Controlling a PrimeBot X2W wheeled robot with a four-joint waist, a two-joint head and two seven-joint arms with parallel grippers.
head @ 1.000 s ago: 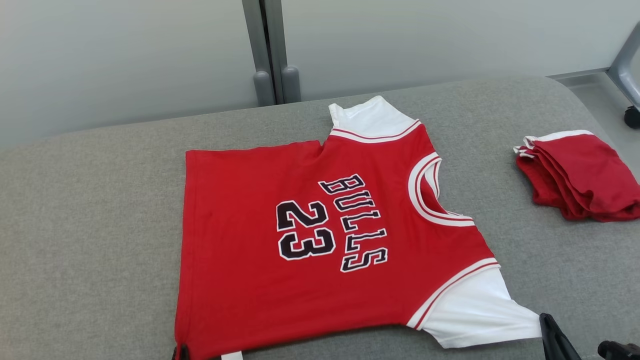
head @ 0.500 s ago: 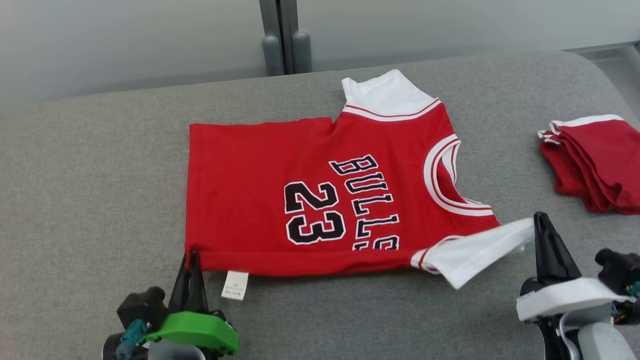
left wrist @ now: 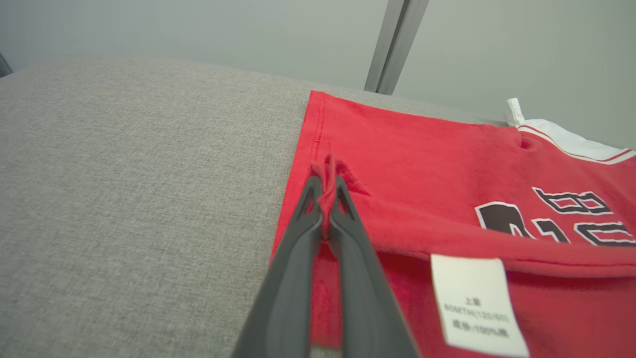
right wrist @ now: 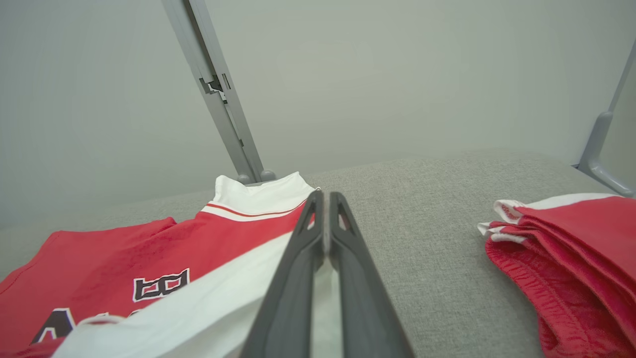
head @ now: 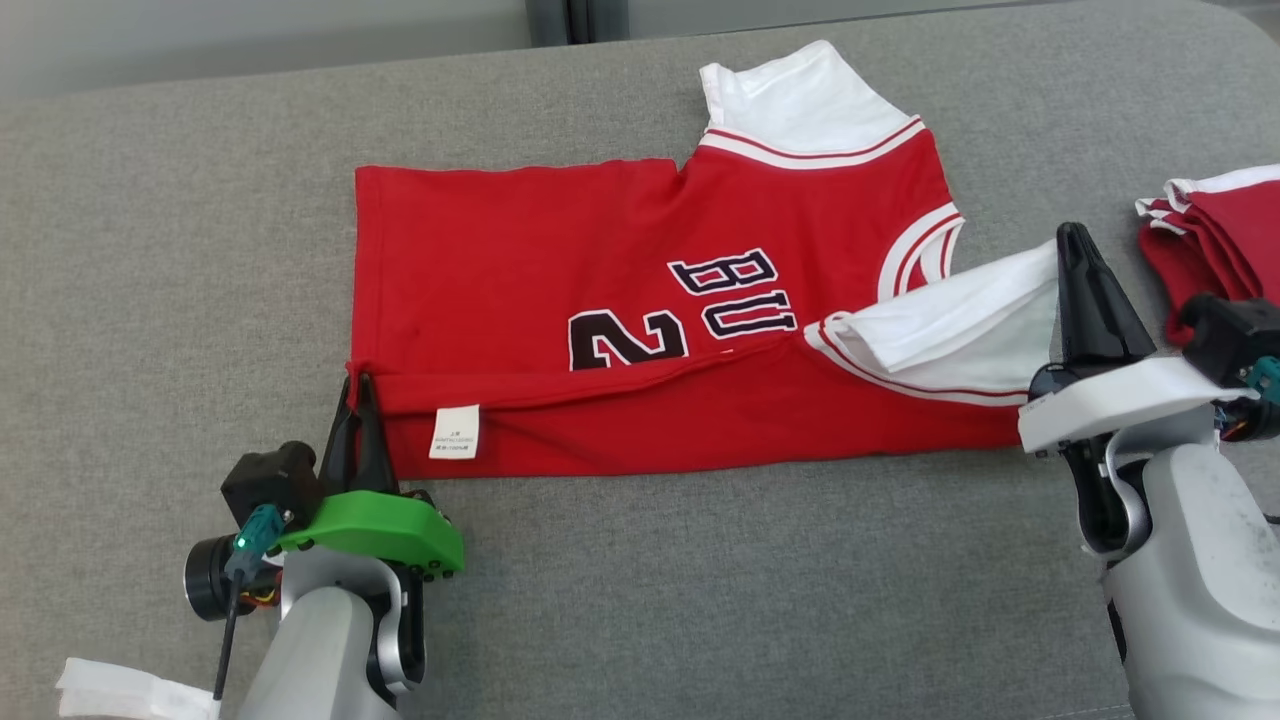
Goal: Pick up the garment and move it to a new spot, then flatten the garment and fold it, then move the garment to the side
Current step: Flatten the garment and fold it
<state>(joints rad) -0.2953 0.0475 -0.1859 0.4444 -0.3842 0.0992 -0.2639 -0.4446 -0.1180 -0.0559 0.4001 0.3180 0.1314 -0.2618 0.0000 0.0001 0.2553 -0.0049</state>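
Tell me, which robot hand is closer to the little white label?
Left. The left gripper pinches the hem of the jersey right beside the white label; the right gripper holds the white sleeve, far across the jersey.

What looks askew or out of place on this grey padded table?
On the red basketball jersey, the folded near flap lies slanted: the white sleeve in the right gripper sits further across than the hem in the left gripper. Its white care label shows.

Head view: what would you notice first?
A bright red jersey with black letters lies in the middle, its near edge folded over. The left pincer pinches its hem corner, the right pincer its white sleeve. Folded red clothes sit at the far right.
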